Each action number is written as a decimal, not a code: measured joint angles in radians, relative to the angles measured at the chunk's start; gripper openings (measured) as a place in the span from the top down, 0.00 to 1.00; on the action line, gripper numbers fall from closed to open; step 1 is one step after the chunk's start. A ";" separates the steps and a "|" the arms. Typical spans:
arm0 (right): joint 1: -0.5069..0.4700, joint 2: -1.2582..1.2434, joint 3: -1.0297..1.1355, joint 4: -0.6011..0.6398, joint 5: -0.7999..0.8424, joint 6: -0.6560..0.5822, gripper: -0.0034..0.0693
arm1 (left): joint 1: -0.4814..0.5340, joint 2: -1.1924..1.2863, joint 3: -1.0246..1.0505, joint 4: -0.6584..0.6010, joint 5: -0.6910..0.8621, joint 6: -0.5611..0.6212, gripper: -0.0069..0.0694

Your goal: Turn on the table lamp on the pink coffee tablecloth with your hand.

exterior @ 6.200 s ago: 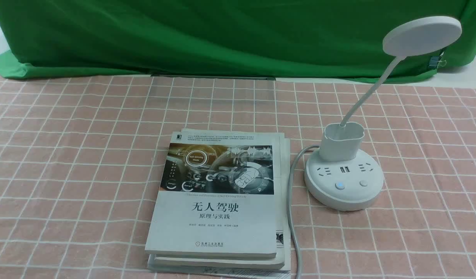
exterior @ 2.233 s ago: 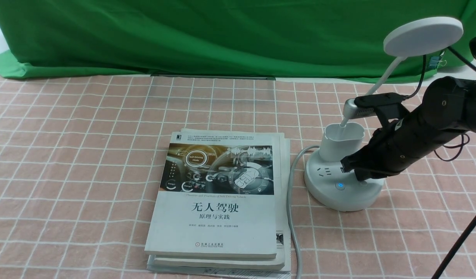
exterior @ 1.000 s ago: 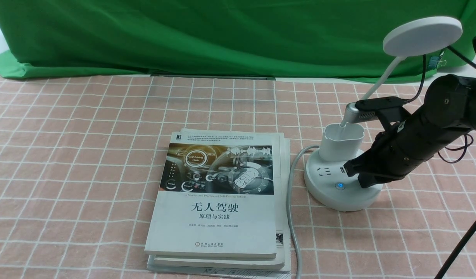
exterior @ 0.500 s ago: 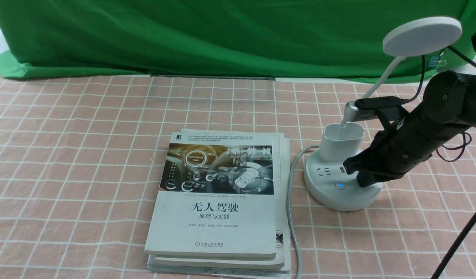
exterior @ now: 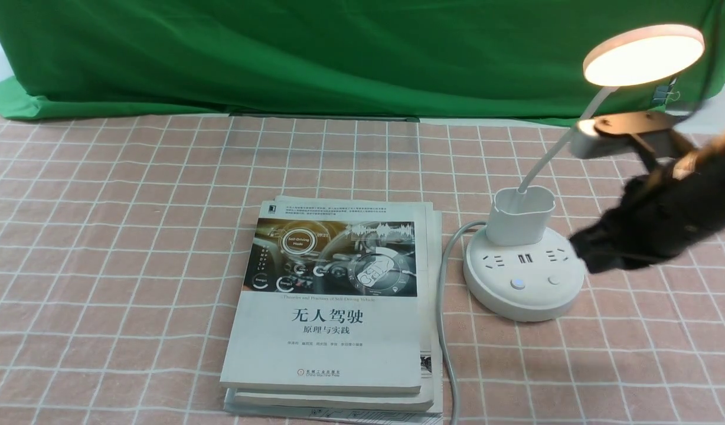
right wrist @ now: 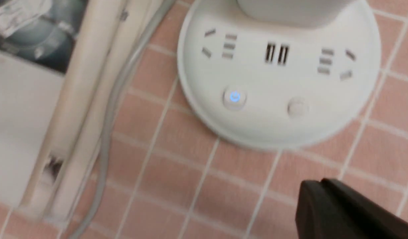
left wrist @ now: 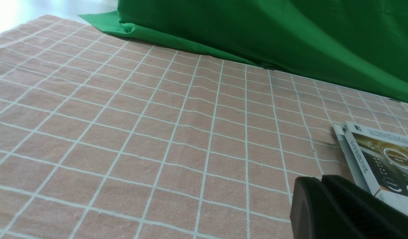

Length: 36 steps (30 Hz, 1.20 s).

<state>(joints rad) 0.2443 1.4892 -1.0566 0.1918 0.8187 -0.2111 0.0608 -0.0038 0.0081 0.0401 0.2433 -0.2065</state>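
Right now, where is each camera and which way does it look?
Front view: between the arms, facing forward at books, lit table lamp; blurred right gripper shows.
Left wrist view: on the left wrist, low across the pink coffee tablecloth toward green backdrop; left gripper shows.
Right wrist view: on the right wrist, down at the lamp's base; right gripper shows.
Front and right wrist share the base.
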 joint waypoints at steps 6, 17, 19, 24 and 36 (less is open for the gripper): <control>0.000 -0.276 0.193 -0.002 0.012 0.059 0.91 | 0.000 0.000 0.000 0.000 0.000 0.000 0.88; 0.000 -0.651 0.319 -0.003 0.006 0.140 0.90 | 0.000 0.000 0.000 0.000 0.000 0.000 0.88; 0.000 -0.691 0.319 -0.003 -0.008 0.141 0.90 | 0.000 0.000 0.000 0.000 0.000 0.000 0.88; 0.000 -0.782 0.319 -0.003 -0.043 0.142 0.89 | 0.000 0.000 0.000 0.000 0.000 -0.002 0.88; -0.152 -1.093 0.550 -0.012 -0.352 -0.067 0.92 | 0.000 0.000 0.000 0.000 0.000 -0.001 0.88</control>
<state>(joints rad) 0.0923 0.3958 -0.5070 0.1798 0.4668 -0.2782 0.0608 -0.0038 0.0081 0.0401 0.2433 -0.2070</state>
